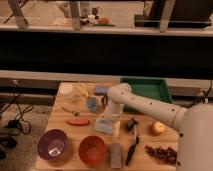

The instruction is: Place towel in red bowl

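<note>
The towel (pixel 103 126), a pale grey-blue cloth, lies bunched on the wooden table (pixel 60 127) near its middle. My gripper (pixel 108 118) points down right over the towel and touches or nearly touches its top; the arm reaches in from the right. The red bowl (pixel 92 149) stands at the table's front edge, just in front of and slightly left of the towel, and it is empty. The part of the towel under the gripper is hidden.
A purple bowl (pixel 52 145) stands left of the red bowl. A grey block (pixel 115 154) and a black brush (pixel 132 145) lie to its right. A blue block (pixel 92 104), a red pepper (pixel 77 122), an orange fruit (pixel 159 128), grapes (pixel 162 153) and a green tray (pixel 150 90) are around.
</note>
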Motion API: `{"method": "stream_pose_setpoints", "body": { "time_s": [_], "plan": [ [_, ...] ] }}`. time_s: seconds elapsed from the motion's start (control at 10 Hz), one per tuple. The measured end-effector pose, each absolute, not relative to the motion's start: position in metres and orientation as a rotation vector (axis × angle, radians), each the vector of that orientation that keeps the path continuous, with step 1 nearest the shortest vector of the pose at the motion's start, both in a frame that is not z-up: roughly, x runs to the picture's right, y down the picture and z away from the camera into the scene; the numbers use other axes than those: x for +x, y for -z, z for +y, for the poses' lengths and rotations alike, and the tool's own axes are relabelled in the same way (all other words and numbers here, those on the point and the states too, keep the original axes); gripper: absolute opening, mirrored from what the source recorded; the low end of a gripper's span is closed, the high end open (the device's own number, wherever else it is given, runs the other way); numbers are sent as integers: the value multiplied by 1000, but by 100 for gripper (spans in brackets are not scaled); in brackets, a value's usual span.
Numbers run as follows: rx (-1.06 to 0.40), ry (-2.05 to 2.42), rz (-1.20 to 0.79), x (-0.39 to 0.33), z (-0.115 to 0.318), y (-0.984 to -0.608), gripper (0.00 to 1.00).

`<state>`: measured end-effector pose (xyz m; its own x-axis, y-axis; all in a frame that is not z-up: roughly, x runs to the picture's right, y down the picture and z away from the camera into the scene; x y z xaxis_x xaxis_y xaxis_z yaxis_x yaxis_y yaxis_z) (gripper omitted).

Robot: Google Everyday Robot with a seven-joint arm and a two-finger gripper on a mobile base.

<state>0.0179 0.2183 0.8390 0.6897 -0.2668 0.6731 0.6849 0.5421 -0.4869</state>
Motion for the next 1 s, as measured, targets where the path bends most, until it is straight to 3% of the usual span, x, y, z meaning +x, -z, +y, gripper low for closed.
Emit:
{"method": "stream_pose_setpoints", "body": {
  "time_s": [0.7, 0.8, 1.0],
  "plan": [
    [-855, 542, -587, 30, 230, -857, 79],
    [-855, 542, -586, 30, 230, -857, 73],
    [-853, 540, -586, 31, 229, -858, 52]
  ]
}}
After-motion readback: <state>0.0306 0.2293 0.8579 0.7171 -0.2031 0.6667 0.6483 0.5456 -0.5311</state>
